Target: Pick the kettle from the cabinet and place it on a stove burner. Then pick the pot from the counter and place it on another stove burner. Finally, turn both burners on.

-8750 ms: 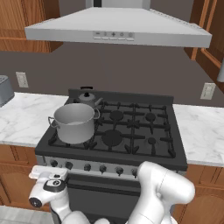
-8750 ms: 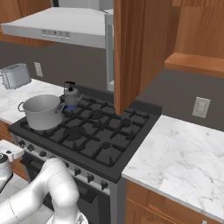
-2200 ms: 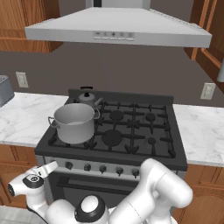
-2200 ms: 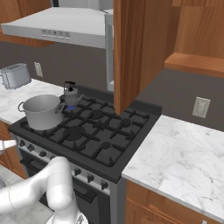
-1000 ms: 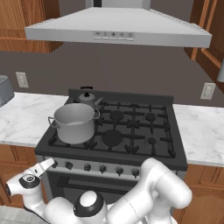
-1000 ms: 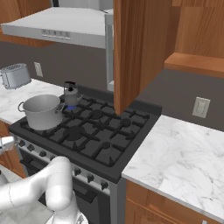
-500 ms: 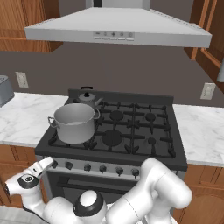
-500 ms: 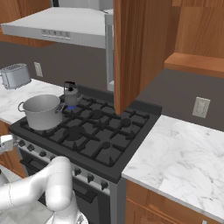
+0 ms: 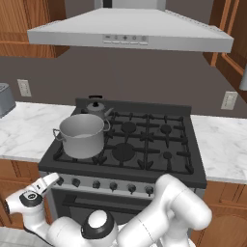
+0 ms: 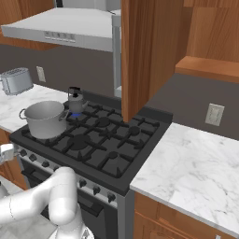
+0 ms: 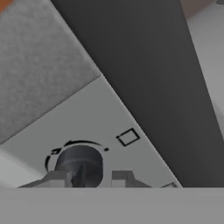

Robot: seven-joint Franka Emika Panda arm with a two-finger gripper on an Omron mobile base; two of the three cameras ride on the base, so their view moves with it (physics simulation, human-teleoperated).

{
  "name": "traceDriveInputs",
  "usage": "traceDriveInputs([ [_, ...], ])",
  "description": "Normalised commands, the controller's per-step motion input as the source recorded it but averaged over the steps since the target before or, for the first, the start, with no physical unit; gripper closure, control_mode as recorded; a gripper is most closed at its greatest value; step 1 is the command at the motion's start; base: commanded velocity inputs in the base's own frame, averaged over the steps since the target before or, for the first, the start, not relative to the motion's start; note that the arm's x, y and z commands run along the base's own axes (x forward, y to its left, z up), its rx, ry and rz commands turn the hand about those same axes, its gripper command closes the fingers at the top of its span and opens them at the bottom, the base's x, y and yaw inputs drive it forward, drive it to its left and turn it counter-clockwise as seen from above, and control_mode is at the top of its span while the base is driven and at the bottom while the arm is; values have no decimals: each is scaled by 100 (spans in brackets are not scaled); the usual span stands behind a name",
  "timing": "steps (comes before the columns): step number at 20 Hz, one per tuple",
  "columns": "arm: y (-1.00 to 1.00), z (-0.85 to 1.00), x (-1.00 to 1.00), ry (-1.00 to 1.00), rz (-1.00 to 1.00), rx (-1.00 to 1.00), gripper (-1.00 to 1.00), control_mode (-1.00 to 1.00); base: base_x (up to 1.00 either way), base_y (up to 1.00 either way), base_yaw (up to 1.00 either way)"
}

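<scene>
Close up in the hand view, the gripper [image 11: 89, 178] sits at a dark stove knob [image 11: 80, 162] on the grey control panel; its fingertips [image 11: 56, 178] are in view near the frame's lower edge, standing slightly apart on either side of the knob, though contact is too blurred to tell. From the left base camera, the hand reaches the leftmost knob at the range's front corner. Beyond it, the pot [image 9: 82, 135] stands on the front-left burner, partly hiding the kettle [image 9: 97, 109] on the rear-left burner. Farther back, the range hood [image 9: 129, 32] hangs above, and the open cabinet [image 10: 147, 49] door blocks the right view.
</scene>
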Motion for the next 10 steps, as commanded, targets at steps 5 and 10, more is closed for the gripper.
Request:
traceDriveInputs([
  [5,0,-48,-23,0,0,-9,100,-100,0,0,0],
  [10,-2,-22,-22,0,0,-13,100,-100,0,0,0],
])
